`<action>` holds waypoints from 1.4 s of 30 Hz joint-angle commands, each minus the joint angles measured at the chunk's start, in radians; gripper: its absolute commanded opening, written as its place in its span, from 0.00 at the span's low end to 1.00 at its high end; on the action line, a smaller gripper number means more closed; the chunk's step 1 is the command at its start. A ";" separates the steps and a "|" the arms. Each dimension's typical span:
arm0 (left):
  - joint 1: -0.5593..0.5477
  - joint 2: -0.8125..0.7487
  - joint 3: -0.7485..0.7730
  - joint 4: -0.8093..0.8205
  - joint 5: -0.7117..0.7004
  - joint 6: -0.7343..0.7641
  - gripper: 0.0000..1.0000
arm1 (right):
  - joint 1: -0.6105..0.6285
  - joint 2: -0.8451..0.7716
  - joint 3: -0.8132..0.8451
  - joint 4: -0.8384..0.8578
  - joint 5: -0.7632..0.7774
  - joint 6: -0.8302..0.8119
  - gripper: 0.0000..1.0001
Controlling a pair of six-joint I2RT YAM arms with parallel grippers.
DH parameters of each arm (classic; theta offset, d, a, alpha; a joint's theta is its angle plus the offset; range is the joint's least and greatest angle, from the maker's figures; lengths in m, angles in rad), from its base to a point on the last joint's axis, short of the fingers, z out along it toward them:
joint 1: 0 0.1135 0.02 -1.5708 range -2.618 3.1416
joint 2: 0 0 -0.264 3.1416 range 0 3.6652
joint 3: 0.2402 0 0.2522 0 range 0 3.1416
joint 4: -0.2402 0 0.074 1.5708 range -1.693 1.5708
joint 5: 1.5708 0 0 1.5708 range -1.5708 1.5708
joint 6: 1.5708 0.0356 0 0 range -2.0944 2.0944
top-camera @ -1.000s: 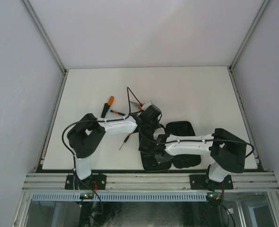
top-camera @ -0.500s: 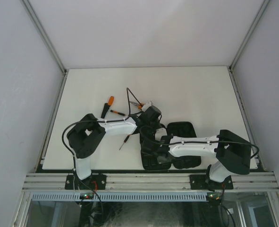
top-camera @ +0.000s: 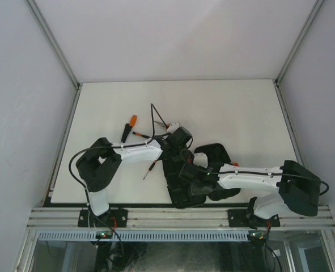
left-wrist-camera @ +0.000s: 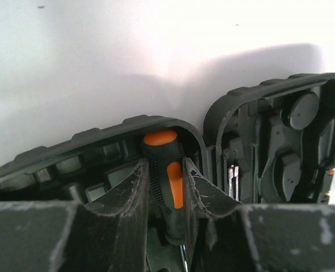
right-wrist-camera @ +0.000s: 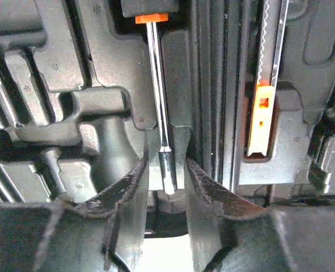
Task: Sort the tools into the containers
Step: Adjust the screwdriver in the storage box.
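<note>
Right gripper (right-wrist-camera: 166, 165) has just parted its jaws a little. Case (top-camera: 217, 154) lies open on the desk (top-camera: 224, 107). A screwdriver (left-wrist-camera: 168, 150) lies lengthwise in its left half, handle far, tip near. Left gripper (left-wrist-camera: 165, 168) jaws clamp the handle; the right jaws flank the tip without touching it.

No legible text, brand or number on tool case (left-wrist-camera: 269, 130).

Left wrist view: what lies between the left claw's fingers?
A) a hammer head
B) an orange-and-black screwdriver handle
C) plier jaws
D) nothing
B: the left claw grips an orange-and-black screwdriver handle lying in the black case.
</note>
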State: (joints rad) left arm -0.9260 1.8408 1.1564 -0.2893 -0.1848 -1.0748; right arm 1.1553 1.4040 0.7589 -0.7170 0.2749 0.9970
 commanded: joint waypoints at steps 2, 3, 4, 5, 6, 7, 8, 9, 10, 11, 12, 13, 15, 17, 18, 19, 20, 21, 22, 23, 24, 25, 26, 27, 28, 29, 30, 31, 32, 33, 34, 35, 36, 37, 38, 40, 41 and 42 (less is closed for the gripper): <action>0.007 -0.027 0.018 -0.278 -0.053 0.107 0.15 | -0.039 -0.067 -0.009 -0.081 0.007 -0.046 0.36; 0.007 -0.033 0.026 -0.286 -0.056 0.111 0.17 | -0.045 -0.090 -0.001 -0.094 0.012 -0.051 0.39; 0.009 -0.039 0.032 -0.290 -0.057 0.115 0.19 | -0.049 -0.113 0.004 -0.102 0.015 -0.056 0.40; 0.009 -0.044 0.040 -0.294 -0.059 0.120 0.22 | -0.054 -0.137 0.006 -0.106 0.015 -0.062 0.41; 0.009 -0.050 0.047 -0.298 -0.059 0.124 0.24 | -0.057 -0.166 0.008 -0.107 0.014 -0.068 0.42; 0.010 -0.055 0.053 -0.301 -0.059 0.127 0.26 | -0.061 -0.192 0.008 -0.108 0.012 -0.074 0.43; 0.010 -0.061 0.058 -0.302 -0.057 0.131 0.28 | -0.065 -0.221 0.009 -0.109 0.011 -0.079 0.43; 0.010 -0.067 0.063 -0.301 -0.058 0.136 0.30 | -0.068 -0.250 0.009 -0.113 0.009 -0.084 0.44; 0.010 -0.071 0.068 -0.301 -0.057 0.143 0.32 | -0.072 -0.273 0.009 -0.114 0.008 -0.090 0.44; 0.010 -0.073 0.073 -0.300 -0.053 0.150 0.34 | -0.076 -0.295 0.009 -0.116 0.006 -0.100 0.44; 0.010 -0.075 0.080 -0.296 -0.048 0.160 0.36 | -0.078 -0.311 0.009 -0.119 0.005 -0.108 0.44; 0.010 -0.076 0.086 -0.294 -0.042 0.170 0.37 | -0.080 -0.326 0.006 -0.119 0.004 -0.117 0.44; 0.010 -0.082 0.093 -0.275 -0.019 0.192 0.38 | -0.087 -0.328 0.000 -0.111 -0.009 -0.147 0.42; 0.010 -0.092 0.094 -0.259 0.001 0.213 0.38 | -0.087 -0.315 0.000 -0.096 -0.027 -0.181 0.38; 0.010 -0.101 0.093 -0.250 0.009 0.220 0.38 | -0.084 -0.307 -0.002 -0.081 -0.036 -0.200 0.34; 0.010 -0.110 0.090 -0.241 0.012 0.224 0.38 | -0.080 -0.299 -0.003 -0.064 -0.042 -0.218 0.30; 0.010 -0.119 0.087 -0.235 0.012 0.226 0.38 | -0.076 -0.290 -0.006 -0.047 -0.046 -0.236 0.27; 0.010 -0.128 0.085 -0.228 0.013 0.229 0.38 | -0.076 -0.280 -0.007 -0.031 -0.051 -0.249 0.25; 0.010 -0.137 0.082 -0.221 0.016 0.231 0.38 | -0.076 -0.272 -0.007 -0.015 -0.054 -0.261 0.23; 0.010 -0.146 0.079 -0.214 0.017 0.230 0.38 | -0.076 -0.265 -0.011 0.008 -0.058 -0.270 0.21; 0.010 -0.153 0.079 -0.206 0.021 0.230 0.38 | -0.077 -0.259 -0.010 0.020 -0.058 -0.275 0.19; 0.010 -0.159 0.077 -0.196 0.028 0.231 0.38 | -0.078 -0.254 -0.010 0.032 -0.060 -0.278 0.18; 0.010 -0.166 0.073 -0.189 0.032 0.231 0.38 | -0.078 -0.251 -0.012 0.041 -0.060 -0.279 0.18; 0.009 -0.170 0.070 -0.181 0.034 0.231 0.38 | -0.080 -0.249 -0.013 0.049 -0.060 -0.279 0.18; 0.008 -0.174 0.068 -0.177 0.035 0.235 0.38 | -0.083 -0.248 -0.015 0.056 -0.062 -0.279 0.17; 0.007 -0.176 0.065 -0.173 0.035 0.239 0.38 | -0.085 -0.246 -0.018 0.061 -0.064 -0.278 0.17; 0.007 -0.176 0.064 -0.172 0.036 0.240 0.38 | -0.087 -0.245 -0.020 0.064 -0.064 -0.276 0.17; 0.007 -0.173 0.060 -0.172 0.037 0.242 0.38 | -0.087 -0.246 -0.024 0.068 -0.064 -0.273 0.17; 0.006 -0.170 0.056 -0.170 0.039 0.243 0.38 | -0.088 -0.248 -0.033 0.075 -0.067 -0.272 0.17; 0.006 -0.168 0.050 -0.166 0.044 0.245 0.37 | -0.090 -0.251 -0.041 0.084 -0.070 -0.268 0.17; 0.005 -0.166 0.044 -0.153 0.052 0.248 0.36 | -0.091 -0.256 -0.050 0.095 -0.077 -0.264 0.16; 0.004 -0.163 0.036 -0.140 0.061 0.256 0.36 | -0.093 -0.260 -0.062 0.108 -0.084 -0.261 0.15; 0.001 -0.161 0.031 -0.127 0.065 0.273 0.35 | -0.097 -0.264 -0.071 0.118 -0.089 -0.257 0.15; -0.003 -0.159 0.027 -0.117 0.072 0.292 0.35 | -0.099 -0.267 -0.081 0.125 -0.093 -0.253 0.15; -0.008 -0.156 0.023 -0.108 0.074 0.320 0.34 | -0.101 -0.271 -0.086 0.130 -0.094 -0.247 0.14; -0.016 -0.160 0.014 -0.102 0.060 0.379 0.34 | -0.104 -0.282 -0.099 0.130 -0.092 -0.239 0.14; -0.020 -0.169 0.002 -0.095 0.052 0.413 0.35 | -0.105 -0.290 -0.103 0.128 -0.092 -0.236 0.14; -0.020 -0.180 -0.014 -0.088 0.041 0.449 0.35 | -0.108 -0.299 -0.111 0.128 -0.092 -0.234 0.15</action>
State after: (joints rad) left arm -0.9298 1.7035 1.1919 -0.4324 -0.1333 -0.7719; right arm 1.0569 1.1492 0.6586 -0.6338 0.1844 0.7483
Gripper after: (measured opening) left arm 0.345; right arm 0.145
